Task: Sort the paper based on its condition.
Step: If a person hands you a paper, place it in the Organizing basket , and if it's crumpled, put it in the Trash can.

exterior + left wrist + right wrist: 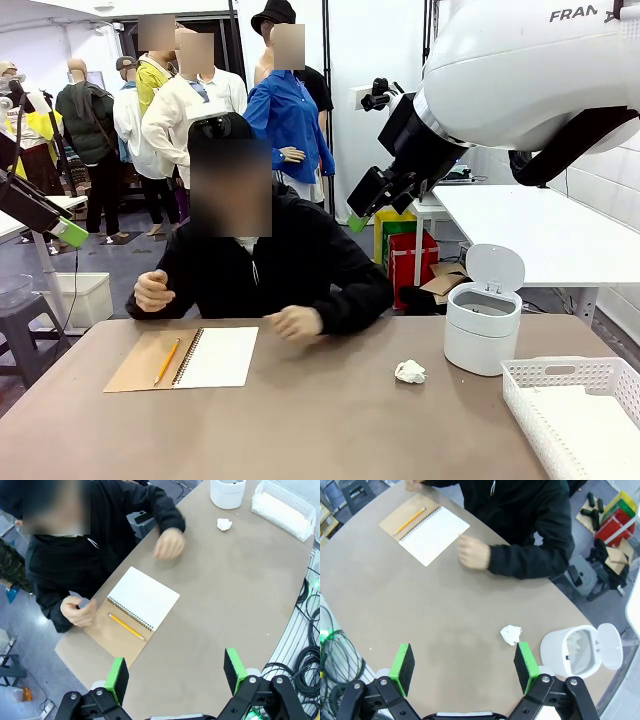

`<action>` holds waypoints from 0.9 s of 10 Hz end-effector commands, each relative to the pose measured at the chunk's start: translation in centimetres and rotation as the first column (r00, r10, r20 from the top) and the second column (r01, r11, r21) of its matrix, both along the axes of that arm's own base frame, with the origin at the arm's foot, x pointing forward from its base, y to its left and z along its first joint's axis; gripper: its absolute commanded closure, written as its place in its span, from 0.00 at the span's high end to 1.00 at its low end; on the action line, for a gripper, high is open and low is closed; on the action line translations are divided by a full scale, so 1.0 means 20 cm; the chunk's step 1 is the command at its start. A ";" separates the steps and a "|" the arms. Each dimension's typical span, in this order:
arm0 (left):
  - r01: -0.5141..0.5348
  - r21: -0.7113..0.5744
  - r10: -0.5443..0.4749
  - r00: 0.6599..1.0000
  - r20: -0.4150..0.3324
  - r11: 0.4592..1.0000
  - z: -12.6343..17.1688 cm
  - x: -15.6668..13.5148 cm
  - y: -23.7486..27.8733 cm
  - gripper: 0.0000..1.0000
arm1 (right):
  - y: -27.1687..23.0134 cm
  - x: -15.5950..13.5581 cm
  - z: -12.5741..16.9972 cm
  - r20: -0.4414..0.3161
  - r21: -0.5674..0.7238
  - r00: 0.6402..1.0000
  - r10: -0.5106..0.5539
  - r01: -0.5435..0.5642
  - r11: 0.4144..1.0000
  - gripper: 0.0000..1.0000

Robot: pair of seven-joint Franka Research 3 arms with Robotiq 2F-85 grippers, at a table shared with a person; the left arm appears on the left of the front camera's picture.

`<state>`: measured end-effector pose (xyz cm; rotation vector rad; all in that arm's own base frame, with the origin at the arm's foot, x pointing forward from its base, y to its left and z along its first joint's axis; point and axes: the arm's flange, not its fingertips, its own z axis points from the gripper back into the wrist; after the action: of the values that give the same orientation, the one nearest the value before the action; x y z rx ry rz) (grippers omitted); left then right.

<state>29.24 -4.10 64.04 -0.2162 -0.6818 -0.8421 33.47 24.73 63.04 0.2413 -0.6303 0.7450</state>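
A crumpled ball of white paper lies on the brown table right of centre, beside the white bin; it also shows as the paper ball and the paper ball. My right gripper hangs high above the table, open and holding nothing; in its own view the right gripper looks down with the ball just inside its right pad's line. At the picture's left edge my left gripper is raised; in its own view the left gripper is open and holding nothing, high over the near table edge.
A spiral notebook lies open at a white page, a yellow pencil on its brown cover. The person's hand rests beside it. A white bin stands lid up. A white lattice basket sits at the near right corner.
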 end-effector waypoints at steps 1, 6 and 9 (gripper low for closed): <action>-0.003 -0.003 0.003 1.000 -0.001 1.000 0.00 0.00 0.00 1.00 | 0.00 0.00 -0.01 -0.002 0.000 1.000 0.000 0.000 1.000 1.00; -0.003 -0.003 0.003 1.000 -0.001 1.000 0.00 0.00 0.00 1.00 | -0.01 0.14 -0.07 -0.131 -0.013 0.991 -0.034 0.033 0.999 1.00; -0.003 -0.003 0.003 1.000 -0.001 1.000 0.00 0.00 0.00 1.00 | -0.05 0.19 -0.12 -0.186 -0.017 0.981 -0.061 0.058 0.998 1.00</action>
<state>29.24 -4.11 64.03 -0.2159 -0.6815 -0.8422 37.14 23.63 59.90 0.2410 -0.4814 0.6817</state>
